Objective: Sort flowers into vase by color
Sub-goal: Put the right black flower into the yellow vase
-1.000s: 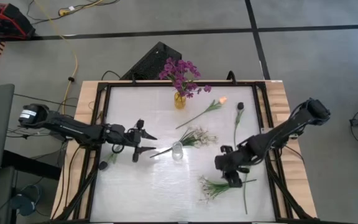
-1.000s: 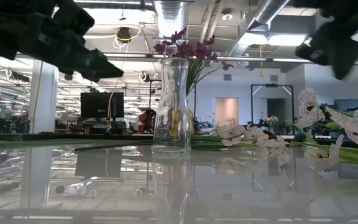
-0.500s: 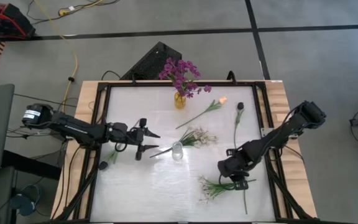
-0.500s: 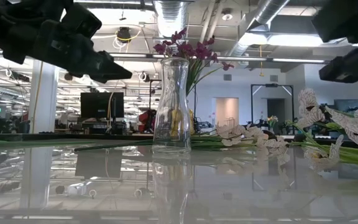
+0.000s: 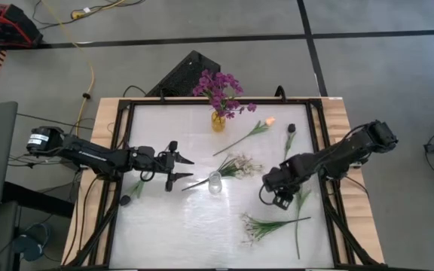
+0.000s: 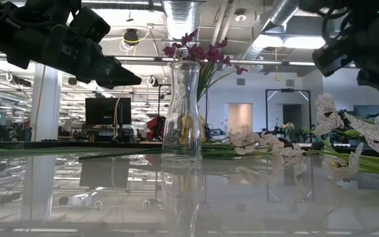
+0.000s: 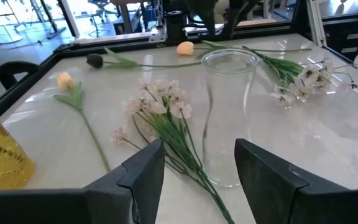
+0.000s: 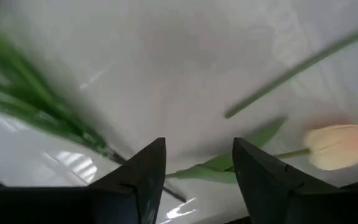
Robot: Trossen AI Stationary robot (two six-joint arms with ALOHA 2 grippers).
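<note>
Under the right pincer [image 8: 194, 186], a peach tulip bud [image 8: 339, 146], unseen from above.

Purple flower bunch [image 5: 221, 89] in a shiny gold vase [image 5: 217, 121], see-through glass vase [image 5: 215, 182], tiny white flowers on green stems [image 5: 237, 165], two peach tulips [image 5: 269, 121], one dark bud [image 5: 291, 128], white table [image 5: 172, 226].

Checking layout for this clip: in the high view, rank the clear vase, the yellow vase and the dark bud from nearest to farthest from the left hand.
From the left hand:
1. Clear vase, just to its right at the table's middle.
2. Yellow vase, at the far edge, holding purple flowers.
3. Dark bud, far right side.
</note>
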